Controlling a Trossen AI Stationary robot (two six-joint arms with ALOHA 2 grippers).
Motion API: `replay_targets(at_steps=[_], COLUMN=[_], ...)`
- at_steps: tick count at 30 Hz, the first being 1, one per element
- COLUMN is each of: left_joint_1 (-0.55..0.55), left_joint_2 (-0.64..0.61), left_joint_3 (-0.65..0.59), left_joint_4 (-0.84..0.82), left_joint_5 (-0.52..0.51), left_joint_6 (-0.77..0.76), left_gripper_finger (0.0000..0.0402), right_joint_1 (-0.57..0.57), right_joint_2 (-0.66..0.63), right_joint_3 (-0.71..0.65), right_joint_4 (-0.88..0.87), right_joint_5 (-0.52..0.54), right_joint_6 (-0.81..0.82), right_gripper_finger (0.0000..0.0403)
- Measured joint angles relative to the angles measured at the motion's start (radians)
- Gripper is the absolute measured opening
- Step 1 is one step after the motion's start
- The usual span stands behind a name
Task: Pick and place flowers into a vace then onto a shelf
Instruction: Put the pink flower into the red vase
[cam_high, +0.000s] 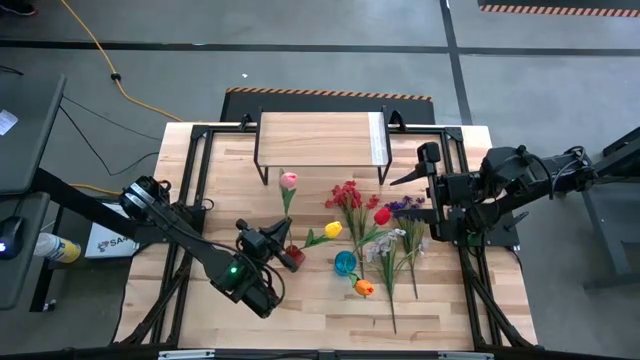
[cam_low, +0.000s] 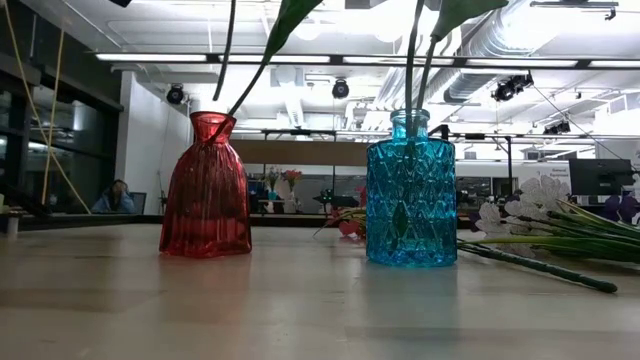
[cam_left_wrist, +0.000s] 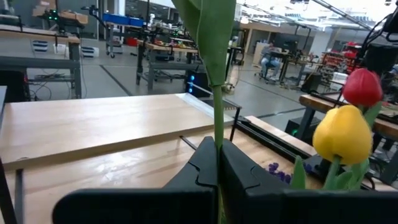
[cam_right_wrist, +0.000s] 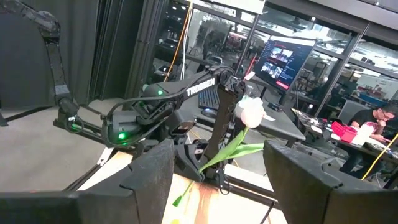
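Observation:
My left gripper (cam_high: 279, 240) (cam_left_wrist: 217, 177) is shut on the stem of the pink tulip (cam_high: 288, 181), beside the red vase (cam_high: 293, 257) (cam_low: 207, 190). A stem and leaf rise from that vase's mouth in the low view. The blue vase (cam_high: 345, 263) (cam_low: 411, 190) holds the red and orange tulips. The red cluster (cam_high: 348, 195), purple sprays (cam_high: 405, 205) and whitish sprays (cam_high: 390, 245) lie flat on the table. My right gripper (cam_high: 415, 168) (cam_right_wrist: 217, 168) is open, raised near the right end of the shelf (cam_high: 320, 138). My left gripper pinches the pink tulip's green stem (cam_left_wrist: 217, 149) between its two fingers, just below a leaf, the fingers lying across the stem and coming from the table's left. The flower stands tilted toward the far edge, its head above the gripper and its lower end toward the red vase's mouth.
The loose flowers spread over the table's middle right, stems pointing toward the near edge. Black frame rails (cam_high: 195, 180) run along both sides of the table. The shelf's wooden top (cam_left_wrist: 93, 124) stands at the far edge. A person sits at a desk (cam_right_wrist: 373, 121) beyond the table.

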Motion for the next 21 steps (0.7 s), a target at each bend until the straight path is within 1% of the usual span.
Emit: replay_targets(at_steps=[4, 15, 21], left_joint_1=[-0.003, -0.002, -0.002], left_joint_2=[0.007, 0.059, 0.092], left_joint_3=[0.000, 0.000, 0.000], left_joint_4=[0.018, 0.043, 0.039], left_joint_5=[-0.002, -0.002, -0.001], left_joint_6=[0.026, 0.026, -0.010], left_gripper_finger=[0.0032, 0.0032, 0.0032], right_joint_1=[0.000, 0.000, 0.000], right_joint_2=[0.000, 0.000, 0.000], right_joint_3=[0.000, 0.000, 0.000], right_joint_4=[0.000, 0.000, -0.004], right_joint_5=[0.000, 0.000, -0.001], right_joint_6=[0.000, 0.001, 0.006], right_gripper_finger=[0.0239, 0.0239, 0.0239])
